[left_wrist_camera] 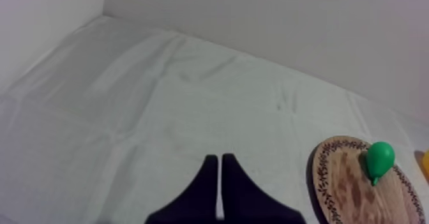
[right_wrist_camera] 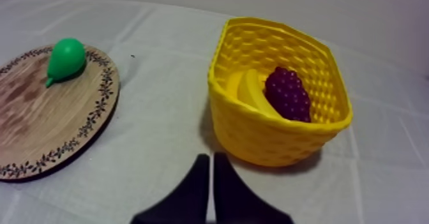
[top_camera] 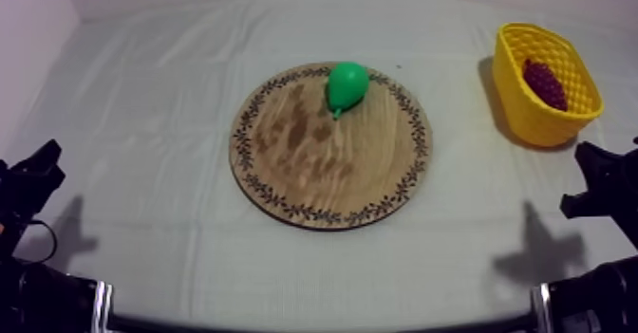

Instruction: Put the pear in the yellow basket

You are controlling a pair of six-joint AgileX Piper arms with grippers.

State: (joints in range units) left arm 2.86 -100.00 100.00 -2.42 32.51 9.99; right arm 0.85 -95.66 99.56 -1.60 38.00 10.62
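Note:
A green pear [top_camera: 347,85] lies on the far part of the round wooden board [top_camera: 323,171] in the middle of the table. The yellow basket [top_camera: 520,100] stands at the far right. My left gripper [top_camera: 38,171] hovers well above the table at the left edge, far from the board; its fingers [left_wrist_camera: 219,170] lie together as a narrow wedge, shut on nothing. My right gripper [top_camera: 596,171] hovers well above the table at the right, just in front of the basket [right_wrist_camera: 255,134]; its fingers [right_wrist_camera: 210,168] also lie together. The pear [right_wrist_camera: 66,59] and board [right_wrist_camera: 45,118] lie left of the basket.
In the basket lie a bunch of dark purple grapes [right_wrist_camera: 287,92] and a banana [right_wrist_camera: 251,89]. The grey-white cloth [top_camera: 171,109] runs bare around the board. A pale wall stands behind the table and at its left.

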